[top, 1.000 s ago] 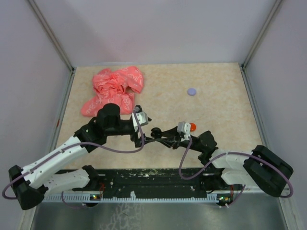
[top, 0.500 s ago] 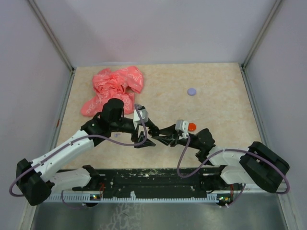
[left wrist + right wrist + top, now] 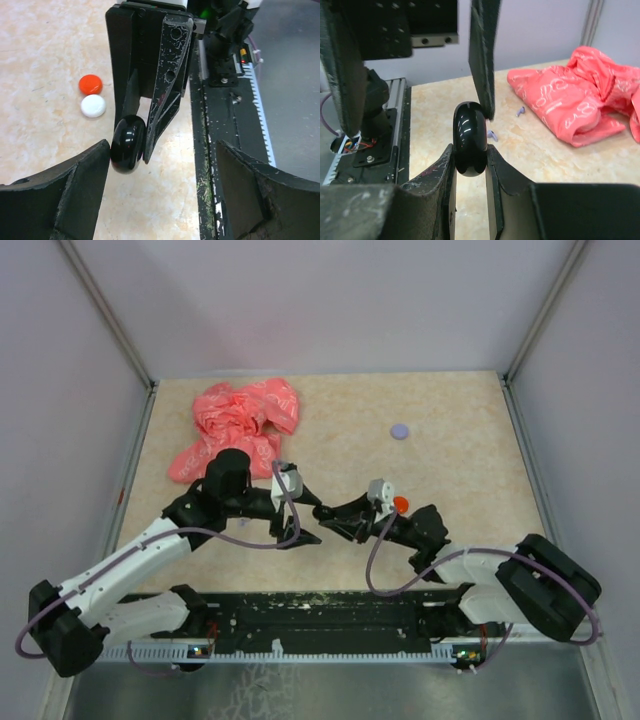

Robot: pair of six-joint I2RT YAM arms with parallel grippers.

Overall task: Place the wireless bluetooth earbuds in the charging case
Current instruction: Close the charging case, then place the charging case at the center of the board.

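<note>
Right gripper (image 3: 470, 152): pressed together on the black case (image 3: 469, 131), pinching its lower half
Left gripper (image 3: 162, 150): spread wide around the case, one finger against its upper side
Earbuds (image 3: 492, 135): two pale purple specks on the table (image 3: 535, 150) beyond the case, toward the pink cloth (image 3: 570, 100)
Handling: probably light, hard, slippery (tiny too); pinch each across its stem
Hidden: case's lid seam; bud shapes too small to tell
</note>
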